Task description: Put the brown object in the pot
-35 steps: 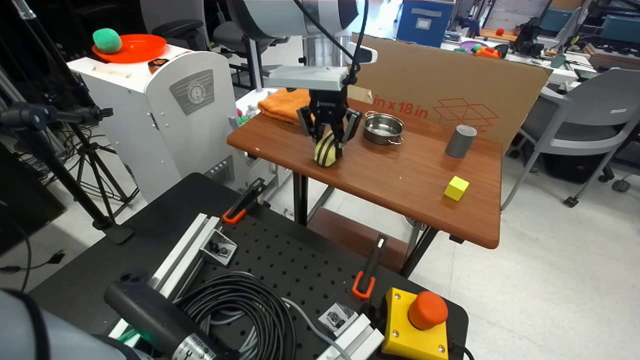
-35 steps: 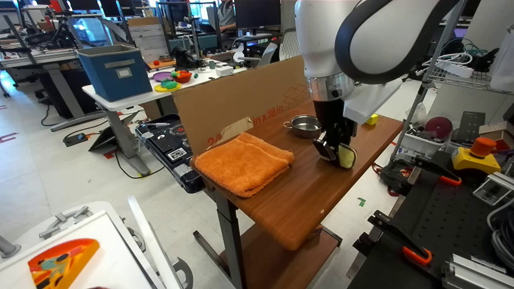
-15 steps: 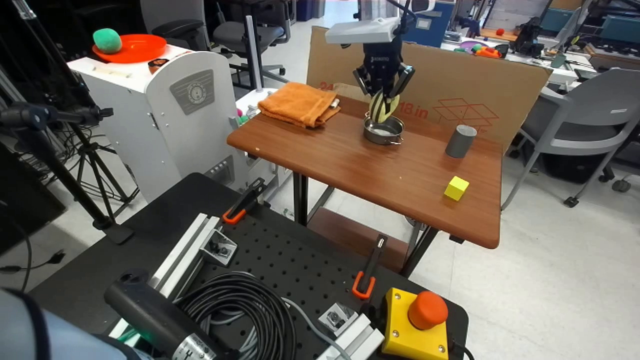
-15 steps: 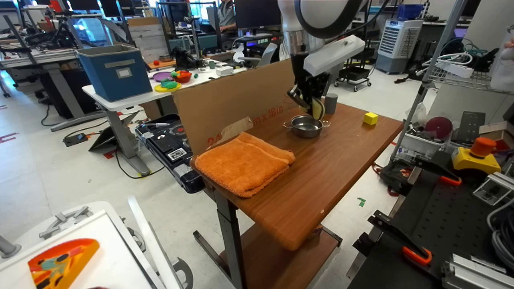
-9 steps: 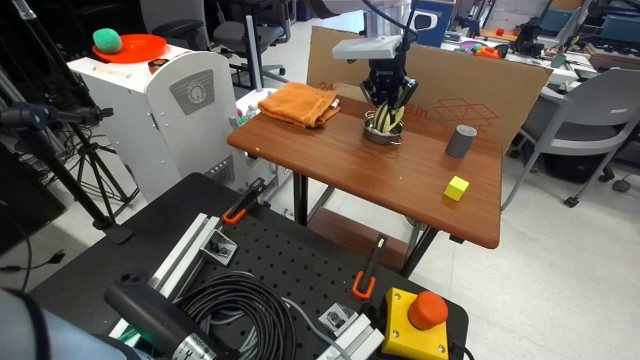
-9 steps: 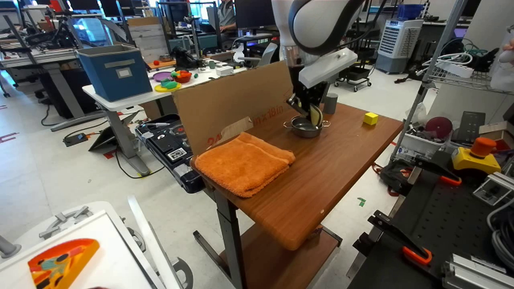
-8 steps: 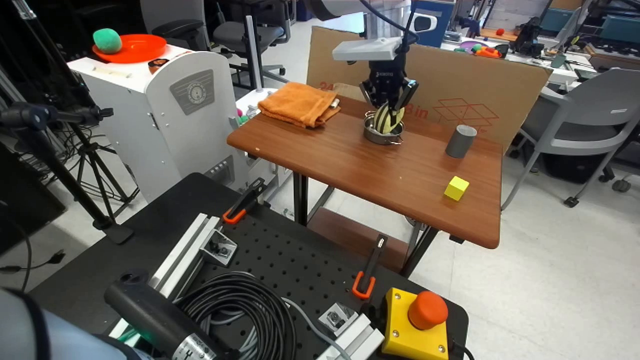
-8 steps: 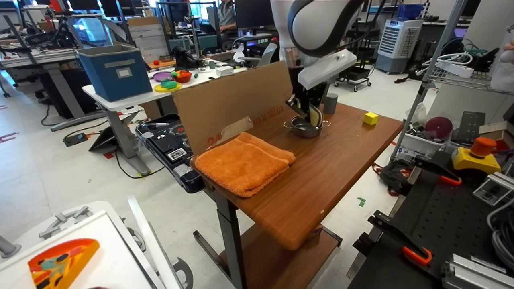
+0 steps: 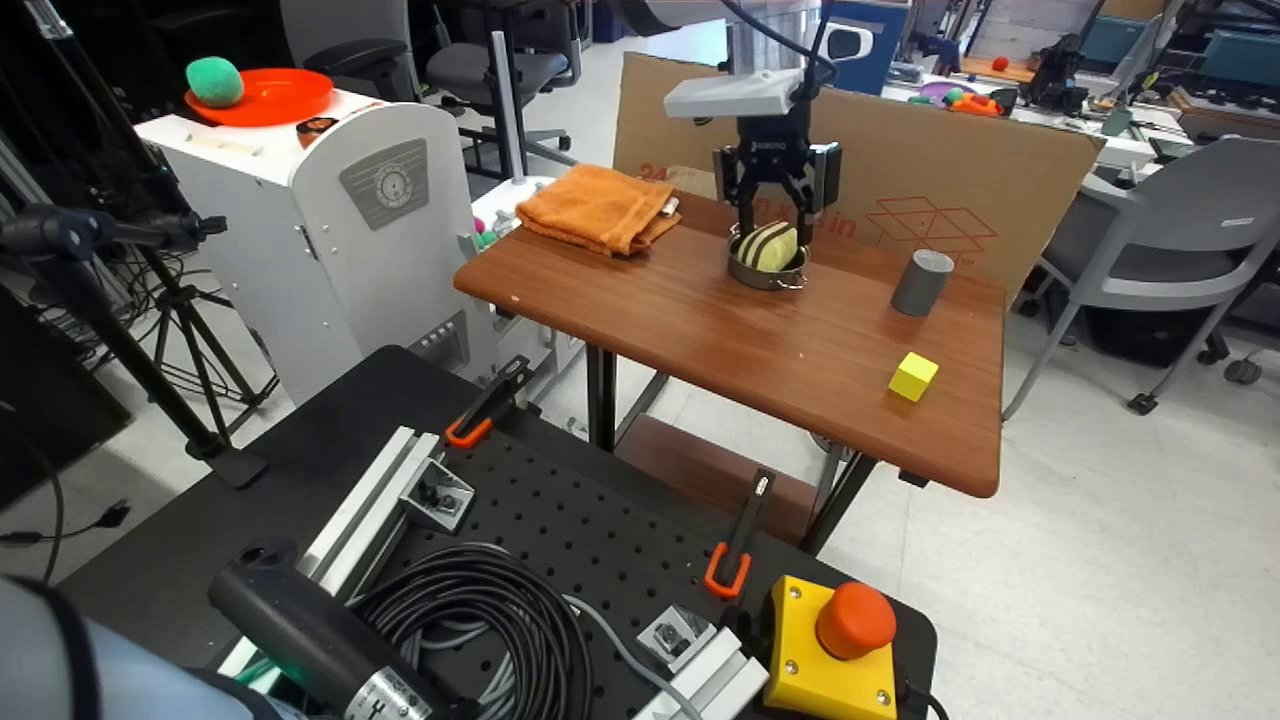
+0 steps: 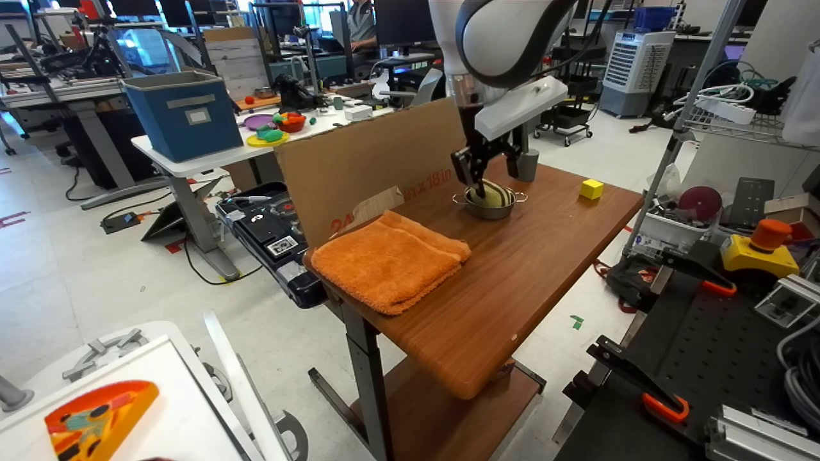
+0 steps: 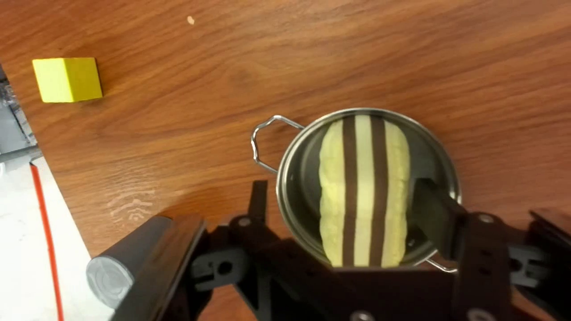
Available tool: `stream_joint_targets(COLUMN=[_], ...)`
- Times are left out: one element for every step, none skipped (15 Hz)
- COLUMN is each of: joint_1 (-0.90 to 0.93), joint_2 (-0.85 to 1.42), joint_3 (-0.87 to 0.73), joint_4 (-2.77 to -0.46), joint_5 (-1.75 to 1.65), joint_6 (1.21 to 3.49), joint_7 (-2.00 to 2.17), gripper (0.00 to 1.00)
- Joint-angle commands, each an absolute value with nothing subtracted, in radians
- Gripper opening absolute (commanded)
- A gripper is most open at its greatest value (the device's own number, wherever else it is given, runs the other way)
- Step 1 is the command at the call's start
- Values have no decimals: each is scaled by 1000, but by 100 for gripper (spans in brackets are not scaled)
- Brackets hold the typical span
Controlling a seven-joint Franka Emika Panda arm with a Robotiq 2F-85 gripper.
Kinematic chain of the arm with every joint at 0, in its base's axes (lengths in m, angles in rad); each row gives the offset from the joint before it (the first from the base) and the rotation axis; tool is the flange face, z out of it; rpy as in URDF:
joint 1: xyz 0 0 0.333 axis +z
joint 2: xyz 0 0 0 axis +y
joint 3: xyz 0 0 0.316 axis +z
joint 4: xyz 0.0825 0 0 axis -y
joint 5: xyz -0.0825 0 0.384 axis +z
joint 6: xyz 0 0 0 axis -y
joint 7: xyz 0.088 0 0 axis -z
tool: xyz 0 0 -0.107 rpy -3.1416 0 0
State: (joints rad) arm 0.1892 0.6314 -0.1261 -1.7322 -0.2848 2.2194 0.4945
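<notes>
The brown object (image 9: 770, 247), oval with dark brown and yellowish stripes, rests in the silver pot (image 9: 765, 280). Both also show in an exterior view, the striped object (image 10: 496, 194) standing above the rim of the pot (image 10: 492, 212). In the wrist view the brown object (image 11: 365, 191) lies across the pot (image 11: 308, 178), its lower end hidden by the gripper. My gripper (image 9: 775, 232) is open just above the pot, a finger on either side of the object. In the wrist view the gripper (image 11: 341, 185) has one finger outside the rim and one over the pot's inside, near the object.
A folded orange cloth (image 9: 597, 210) lies on the brown table (image 9: 700, 330). A grey cylinder (image 9: 921, 283) stands upright beyond the pot, and a yellow cube (image 9: 913, 377) sits near the table's end. A cardboard sheet (image 9: 930, 170) stands along the table's back edge.
The gripper carried the striped object over to the pot and lowered it in. In the last half second the fingers opened and the object tilted down into the pot.
</notes>
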Motion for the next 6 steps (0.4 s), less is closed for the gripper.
stream_joint_targets(joint_1=[181,185,182,180,179,178], joint_2=[512,593,569,550,537,530], joint_3=[-125,-125,-123,-122,-121,-120], joint_4=[-1835,-1761,-1780,-1796,-1808,-1816], joint_5=[-272,-285,-286,-287,-288,-288], joint_6=[2174,2205,2190,2184,2183,2183], joint_7=[474,493,493,494,494,494], gripper=[100,96,100,100,100,100])
